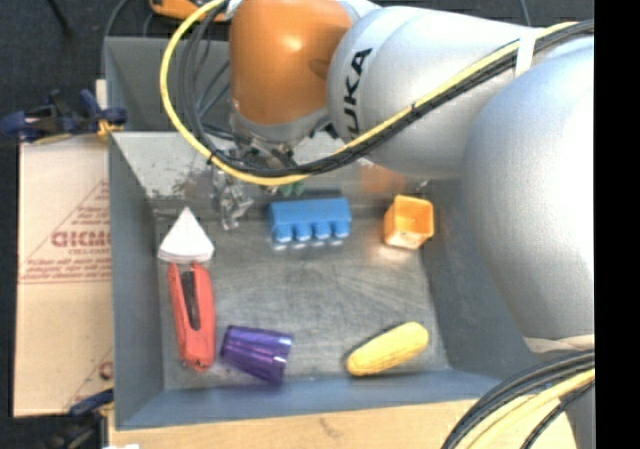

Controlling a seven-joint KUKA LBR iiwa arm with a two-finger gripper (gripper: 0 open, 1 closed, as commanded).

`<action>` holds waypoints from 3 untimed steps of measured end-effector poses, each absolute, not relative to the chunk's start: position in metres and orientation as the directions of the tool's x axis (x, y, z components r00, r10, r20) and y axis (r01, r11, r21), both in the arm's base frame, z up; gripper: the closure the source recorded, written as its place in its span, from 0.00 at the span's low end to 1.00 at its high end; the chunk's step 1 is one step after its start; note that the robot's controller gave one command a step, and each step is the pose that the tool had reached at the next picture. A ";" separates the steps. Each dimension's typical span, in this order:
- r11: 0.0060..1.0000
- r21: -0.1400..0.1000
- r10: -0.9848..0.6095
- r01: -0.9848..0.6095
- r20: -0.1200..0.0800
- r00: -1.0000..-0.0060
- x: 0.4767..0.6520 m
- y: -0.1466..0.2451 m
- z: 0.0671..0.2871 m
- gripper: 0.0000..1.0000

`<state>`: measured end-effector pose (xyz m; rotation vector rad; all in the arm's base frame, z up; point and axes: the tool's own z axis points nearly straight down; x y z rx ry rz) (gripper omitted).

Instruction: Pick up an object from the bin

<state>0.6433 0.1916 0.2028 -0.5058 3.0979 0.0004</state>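
Gripper (232, 202) is sited at 11 o'clock, between white plastic cone (186, 237) and blue ridged plastic block (308, 219), jaw state not determinable: closure on bare grey metal bin (135, 287) floor is risked.

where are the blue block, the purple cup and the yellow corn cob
blue block (309, 220): camera view, middle of its top face
purple cup (255, 352): camera view, middle of its side wall
yellow corn cob (388, 349): camera view, middle of its length
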 end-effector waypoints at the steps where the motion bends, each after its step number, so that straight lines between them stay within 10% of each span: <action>1: 0.959 0.002 -0.282 -0.282 -0.001 -0.959 0.633 0.212 0.108 0.00; 2: 0.960 0.003 -0.280 -0.280 -0.008 -0.960 0.635 0.212 0.111 1.00; 3: 0.960 0.003 -0.279 -0.279 -0.008 -0.960 0.635 0.212 0.111 1.00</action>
